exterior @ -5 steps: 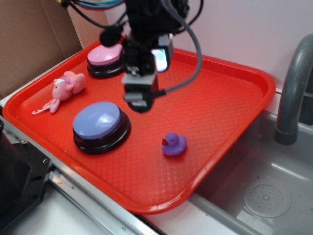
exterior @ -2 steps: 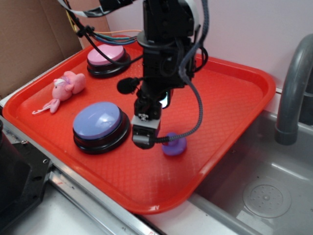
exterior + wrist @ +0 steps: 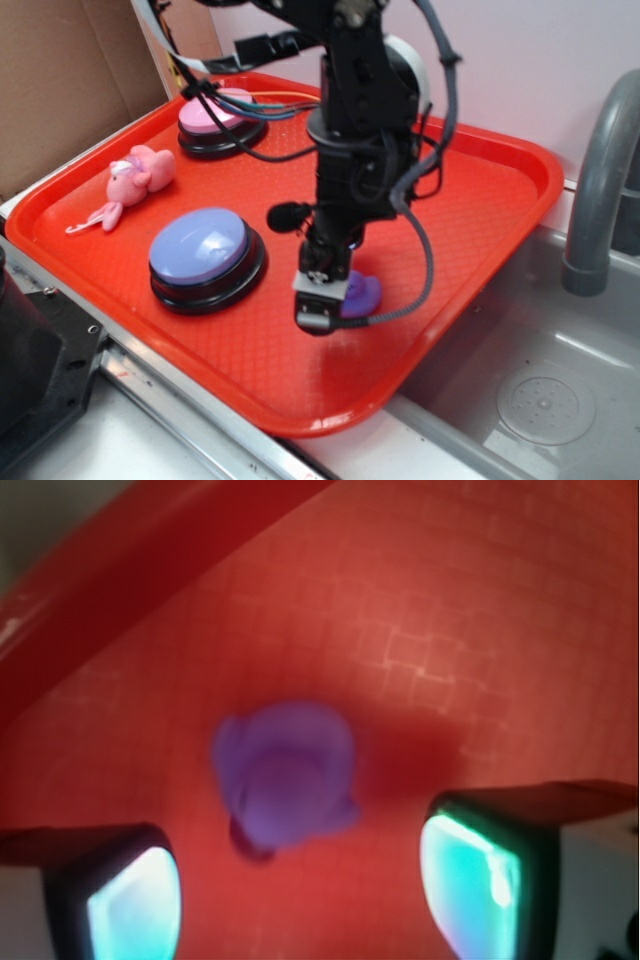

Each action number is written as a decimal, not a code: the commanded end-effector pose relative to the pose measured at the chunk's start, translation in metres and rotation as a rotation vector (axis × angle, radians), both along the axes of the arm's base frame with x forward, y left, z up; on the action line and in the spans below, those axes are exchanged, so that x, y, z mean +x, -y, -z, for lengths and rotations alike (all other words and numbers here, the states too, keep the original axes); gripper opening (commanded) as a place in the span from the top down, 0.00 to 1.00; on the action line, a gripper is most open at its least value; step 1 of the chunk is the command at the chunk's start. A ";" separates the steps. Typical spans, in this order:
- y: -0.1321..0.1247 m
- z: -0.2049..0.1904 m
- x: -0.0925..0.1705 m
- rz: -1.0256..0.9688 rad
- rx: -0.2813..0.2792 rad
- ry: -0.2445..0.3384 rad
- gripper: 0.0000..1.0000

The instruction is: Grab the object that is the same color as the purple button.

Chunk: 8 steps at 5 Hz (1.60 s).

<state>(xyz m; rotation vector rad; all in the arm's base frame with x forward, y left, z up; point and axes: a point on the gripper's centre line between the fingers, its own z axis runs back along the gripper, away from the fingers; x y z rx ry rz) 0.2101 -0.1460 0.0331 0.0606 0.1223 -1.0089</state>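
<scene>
The gripper (image 3: 300, 880) hangs wide open, holding nothing. The duck (image 3: 287, 777) lies on the tray (image 3: 480, 600) just ahead of the gap between the fingers (image 3: 135, 900), nearly centred, untouched.

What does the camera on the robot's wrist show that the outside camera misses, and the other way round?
Only the wrist view shows both fingers apart, with the purple duck between them, untouched. Only the exterior view shows the purple button, pink-topped button, pink plush toy, the sink and the arm itself, whose gripper covers part of the duck. Both show the duck on the red tray.
</scene>
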 end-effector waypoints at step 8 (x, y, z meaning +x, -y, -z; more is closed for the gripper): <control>-0.036 -0.177 -0.040 -0.821 0.050 0.273 1.00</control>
